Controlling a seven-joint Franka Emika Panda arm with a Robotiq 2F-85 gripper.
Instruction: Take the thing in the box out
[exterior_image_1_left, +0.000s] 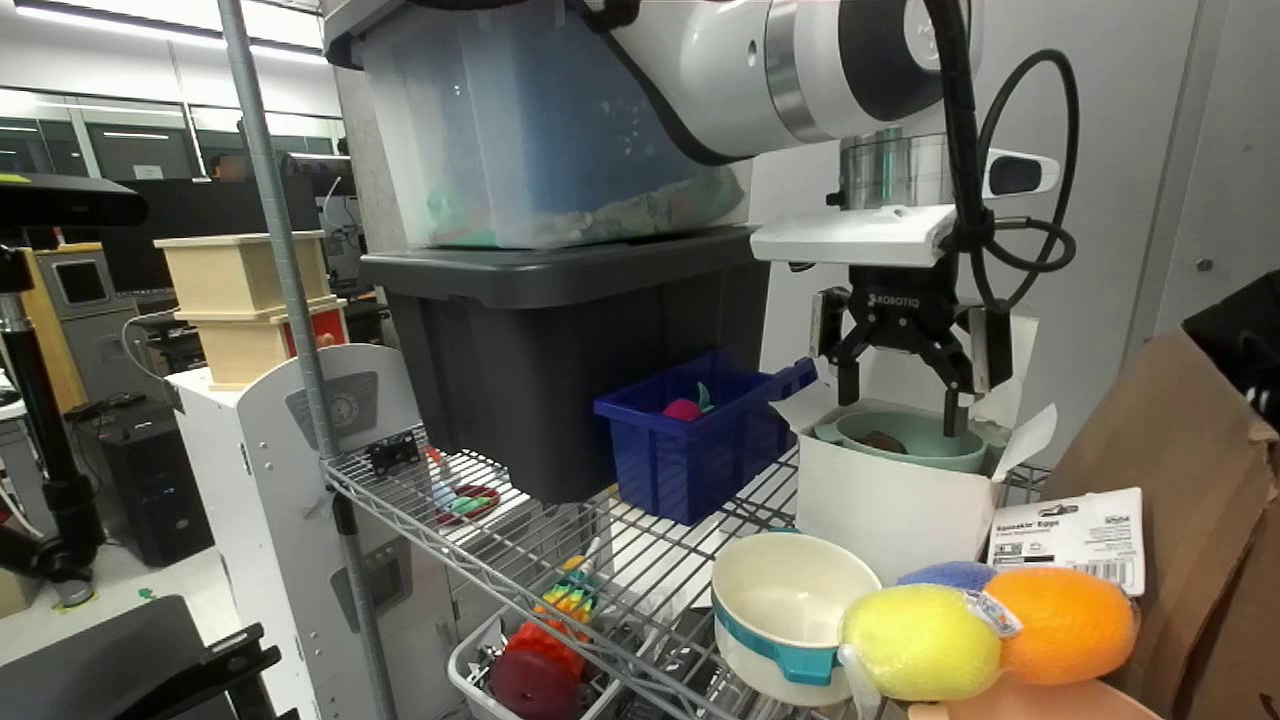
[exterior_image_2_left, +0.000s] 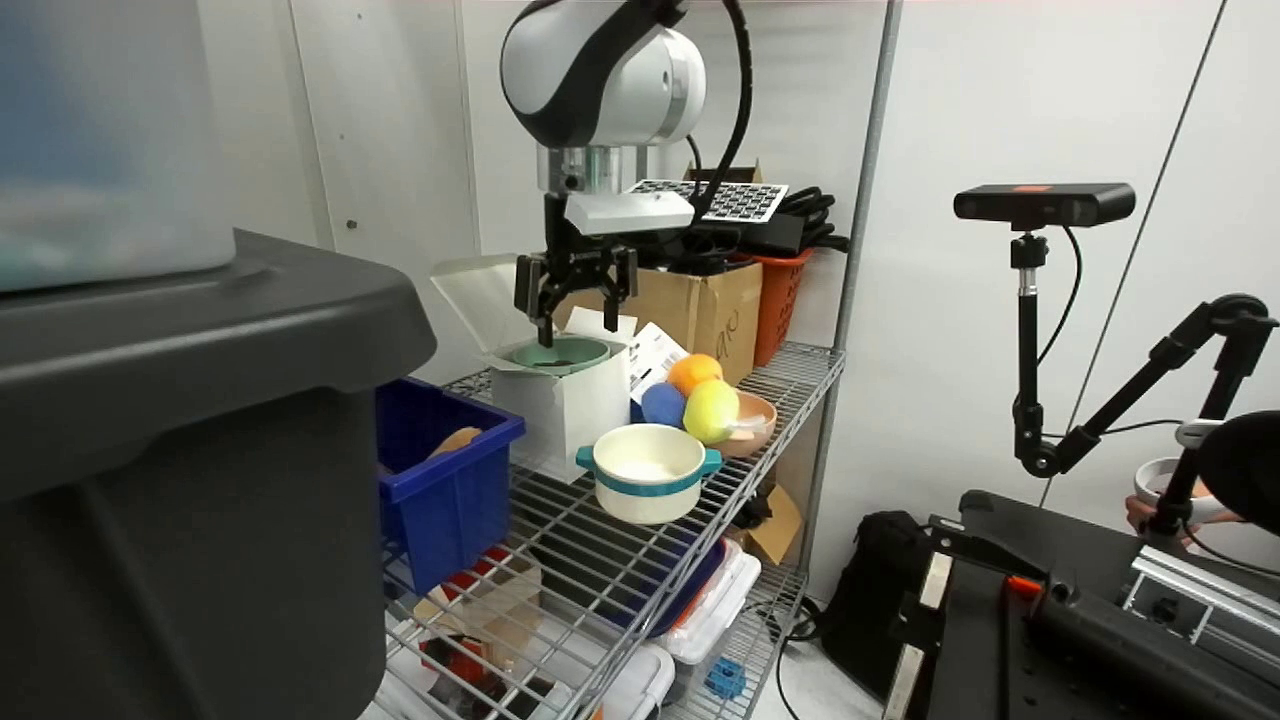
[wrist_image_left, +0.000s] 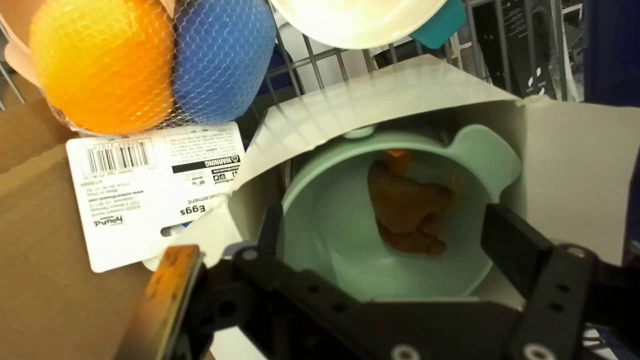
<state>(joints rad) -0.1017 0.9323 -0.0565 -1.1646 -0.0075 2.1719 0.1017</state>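
Peach bowl (exterior_image_1_left: 1050, 702): at the near edge of the wire surface (exterior_image_1_left: 665, 565).
Orange egg (exterior_image_1_left: 1062, 625): resting over the peach bowl, side by side with the yellow egg (exterior_image_1_left: 922, 643).
Blue egg (wrist_image_left: 224, 60): just beside the orange egg, under mesh netting in the wrist view.
Cream pot (exterior_image_1_left: 795, 600): standing on the surface near the yellow egg, banded in teal.
Printed card (exterior_image_1_left: 1068, 540): tilted up behind the orange egg, reading "Squeakin' Eggs".
White box (exterior_image_1_left: 885, 505): upright on the surface just beyond the cream pot, with lid flap raised and smaller flaps splayed outward.
Pale green bowl (wrist_image_left: 325, 200): seated inside the white box, near the top.
Brown lump (wrist_image_left: 407, 210): lying in the pale green bowl, so within the white box.
Fingers (exterior_image_1_left: 848, 382): spread wide apart, pointing down over the pale green bowl, to either side of it in the wrist view, clear of the brown lump; depth of tips against the bowl's rim, cannot tell.
Blue bin (exterior_image_1_left: 655, 465): on the surface between the white box and the dark grey tote (exterior_image_1_left: 500, 370), holding a pink item (exterior_image_1_left: 684, 409) with a green tip.
Dark grey tote: bearing a translucent tub (exterior_image_1_left: 470, 130).
White cabinet (exterior_image_1_left: 260, 480): beyond the surface, with pale boxes (exterior_image_1_left: 210, 280) stacked on top.
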